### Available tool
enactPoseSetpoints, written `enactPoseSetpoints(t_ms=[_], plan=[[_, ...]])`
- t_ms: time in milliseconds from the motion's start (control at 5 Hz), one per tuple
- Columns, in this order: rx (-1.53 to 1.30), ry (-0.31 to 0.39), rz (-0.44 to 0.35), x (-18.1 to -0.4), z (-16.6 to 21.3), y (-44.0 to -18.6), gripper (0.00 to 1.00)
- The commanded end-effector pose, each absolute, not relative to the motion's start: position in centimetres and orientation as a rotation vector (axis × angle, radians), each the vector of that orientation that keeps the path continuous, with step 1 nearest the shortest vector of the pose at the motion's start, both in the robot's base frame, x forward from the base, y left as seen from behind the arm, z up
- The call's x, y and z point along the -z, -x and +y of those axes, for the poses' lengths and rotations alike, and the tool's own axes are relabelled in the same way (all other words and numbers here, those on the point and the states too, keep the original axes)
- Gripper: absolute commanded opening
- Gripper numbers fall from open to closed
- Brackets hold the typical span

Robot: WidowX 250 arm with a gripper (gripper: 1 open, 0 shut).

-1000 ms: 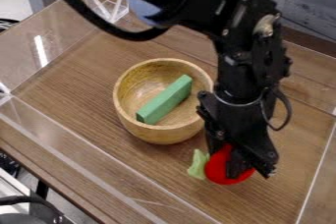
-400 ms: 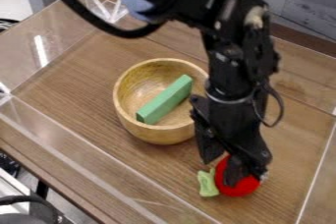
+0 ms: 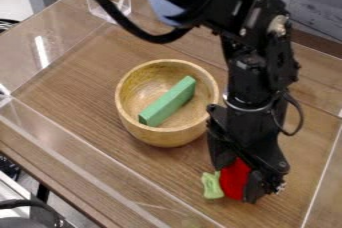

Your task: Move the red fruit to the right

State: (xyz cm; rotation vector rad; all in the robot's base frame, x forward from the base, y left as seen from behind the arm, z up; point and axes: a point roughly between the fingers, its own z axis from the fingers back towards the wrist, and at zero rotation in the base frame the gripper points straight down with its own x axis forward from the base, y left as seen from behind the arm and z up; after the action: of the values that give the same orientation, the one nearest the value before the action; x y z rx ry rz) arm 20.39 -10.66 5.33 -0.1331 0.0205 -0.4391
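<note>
I have the black arm [image 3: 241,42] reaching in from the far top edge and bending down steeply, so the claw [image 3: 245,177] points straight at the worktop [image 3: 80,92]. The claw sits low — right over the red fruit [image 3: 235,180], with its dark fingers [image 3: 271,179] either side of it. I cannot tell from this view whether they pinch the fruit or stand spread just clear of it. The fruit lies on the worktop near the front edge, its light green leafy end [image 3: 211,185] poking out to the left. It is in front of the wooden bowl [image 3: 134,122] and to its right — a green block [image 3: 170,101] leans inside that bowl.
</note>
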Motion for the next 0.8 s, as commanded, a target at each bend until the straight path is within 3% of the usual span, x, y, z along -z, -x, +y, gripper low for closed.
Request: enactPoseSetpoints(t_ms=[0, 200, 600], plan=[[0.451, 0.149, -0.008, -6.5, -11.9, -20.7, 1.00], [0.473, 0.146, -0.009, -6.1, -12.1, -20.0, 0.00], [0.328, 0.118, -0.073, -10.6, -10.6, -23.4, 0.00]])
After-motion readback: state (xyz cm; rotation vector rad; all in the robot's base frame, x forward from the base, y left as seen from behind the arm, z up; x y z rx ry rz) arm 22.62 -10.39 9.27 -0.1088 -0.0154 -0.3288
